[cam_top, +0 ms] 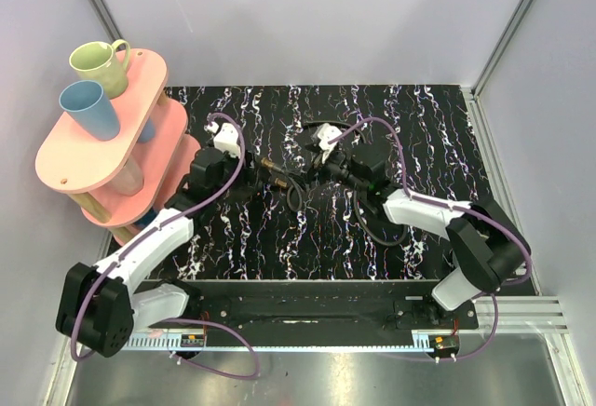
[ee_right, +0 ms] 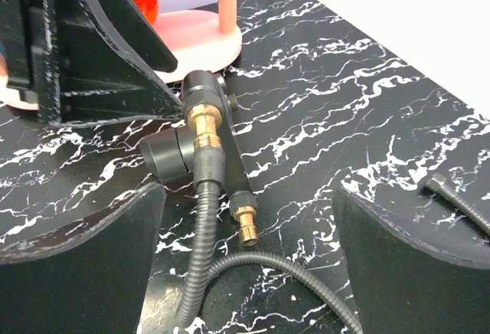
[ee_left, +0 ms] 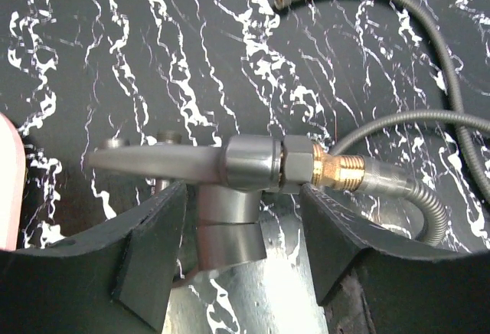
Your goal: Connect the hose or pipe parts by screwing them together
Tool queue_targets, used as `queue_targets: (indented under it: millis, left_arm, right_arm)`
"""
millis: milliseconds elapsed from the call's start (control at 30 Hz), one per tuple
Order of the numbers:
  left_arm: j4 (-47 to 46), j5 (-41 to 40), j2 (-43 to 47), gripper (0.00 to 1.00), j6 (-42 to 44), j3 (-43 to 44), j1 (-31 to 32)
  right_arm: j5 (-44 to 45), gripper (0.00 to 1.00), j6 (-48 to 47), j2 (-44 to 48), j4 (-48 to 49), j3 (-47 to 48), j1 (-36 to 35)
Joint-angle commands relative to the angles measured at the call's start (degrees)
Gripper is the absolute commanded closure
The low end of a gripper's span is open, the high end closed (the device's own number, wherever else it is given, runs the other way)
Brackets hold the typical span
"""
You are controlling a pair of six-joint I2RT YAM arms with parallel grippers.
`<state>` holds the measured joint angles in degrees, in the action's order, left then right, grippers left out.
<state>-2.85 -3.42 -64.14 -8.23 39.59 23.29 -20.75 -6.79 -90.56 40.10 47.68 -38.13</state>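
The dark grey forked fitting (ee_left: 230, 162) lies on the black marbled table (ee_left: 153, 58). The black hose (ee_left: 417, 200) meets it, its end collar against one brass thread (ee_left: 337, 171) with some thread still showing. My left gripper (ee_left: 245, 250) stands open around the fitting's lower stub, its right finger (ee_left: 344, 242) clear of it. In the right wrist view the same joint (ee_right: 205, 127) shows, with a second brass tip (ee_right: 246, 227) bare and the hose's free end (ee_right: 436, 185) at the right. My right gripper (ee_right: 245, 265) is open over the hose, holding nothing. From above, both grippers (cam_top: 244, 166) (cam_top: 321, 173) flank the fitting (cam_top: 270, 169).
A pink tiered shelf (cam_top: 102, 159) stands at the left with a green mug (cam_top: 101, 66) and a blue cup (cam_top: 91, 110). Loops of hose (cam_top: 372, 234) lie in front of the right arm. White enclosure walls surround the table.
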Motion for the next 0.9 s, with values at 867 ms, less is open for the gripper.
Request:
queue_targets:
  millis: [867]
  left_arm:
    - [-45.13,-10.47,-16.44,0.34,-1.97,-8.66,0.35]
  right_arm:
    - [1.86,0.0,-2.53,8.12,1.74,-1.27,-0.28]
